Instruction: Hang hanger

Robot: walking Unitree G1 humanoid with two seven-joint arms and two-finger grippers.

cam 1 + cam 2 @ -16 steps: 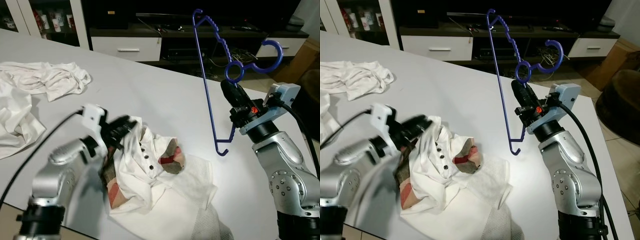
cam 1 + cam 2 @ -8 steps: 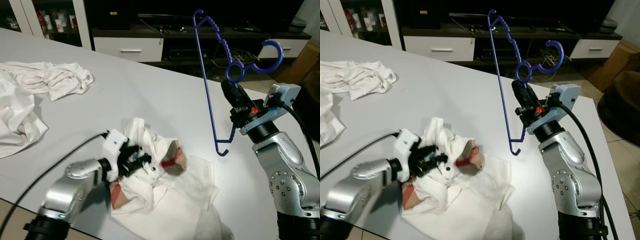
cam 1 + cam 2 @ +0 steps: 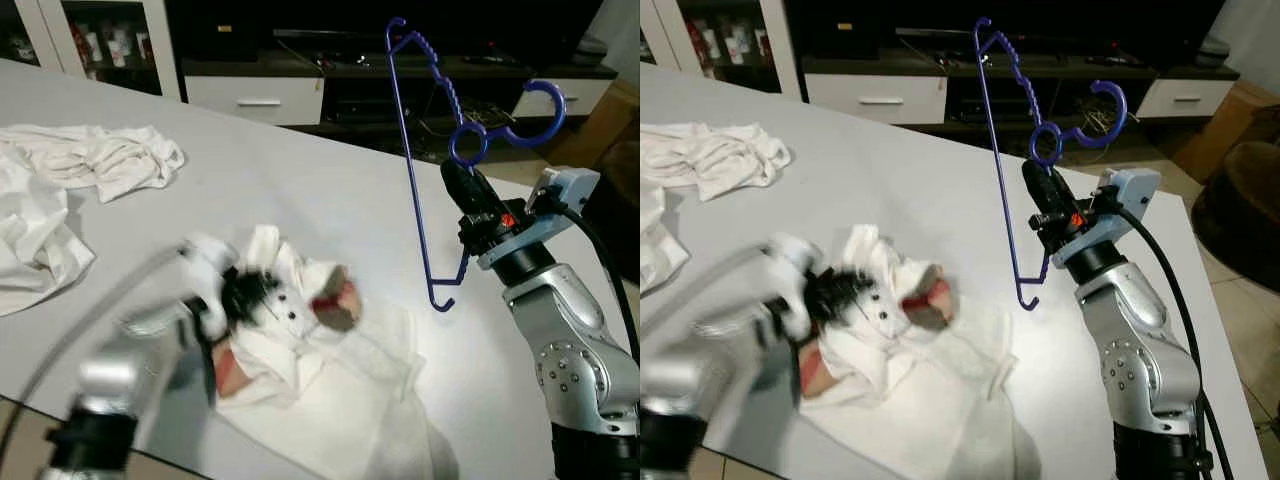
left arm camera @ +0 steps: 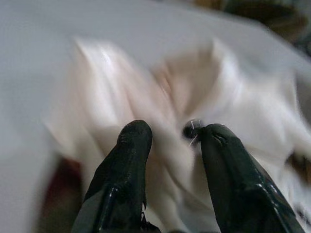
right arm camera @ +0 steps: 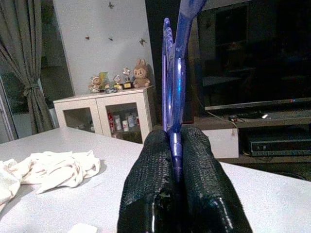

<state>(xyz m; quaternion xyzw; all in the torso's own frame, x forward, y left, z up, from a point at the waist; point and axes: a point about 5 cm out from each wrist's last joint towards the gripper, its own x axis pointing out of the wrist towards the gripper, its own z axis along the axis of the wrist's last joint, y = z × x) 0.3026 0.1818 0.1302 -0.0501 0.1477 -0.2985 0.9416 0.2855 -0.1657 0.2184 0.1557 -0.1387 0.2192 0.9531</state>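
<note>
A blue plastic hanger (image 3: 418, 150) stands upright above the table's right side, its hook (image 3: 530, 105) pointing right. My right gripper (image 3: 462, 186) is shut on it just below the ring; the right wrist view shows both fingers (image 5: 194, 165) pressed on the blue bar (image 5: 177, 82). A crumpled white shirt (image 3: 310, 340) with dark buttons and a checked lining lies on the white table (image 3: 300, 180) near the front edge. My left gripper (image 3: 245, 295), blurred by motion, is at the shirt's left side. Its two black fingers (image 4: 129, 145) are open at the shirt (image 4: 170, 121), with a gap between them.
More white clothes (image 3: 95, 160) lie heaped at the table's far left. Behind the table stand a dark TV unit with white drawers (image 3: 255, 98) and a glass cabinet (image 3: 100, 40). A brown seat (image 3: 1245, 200) stands to the right of the table.
My left arm has moved down and is blurred. The shirt lies much as before. The right gripper and hanger have stayed put.
</note>
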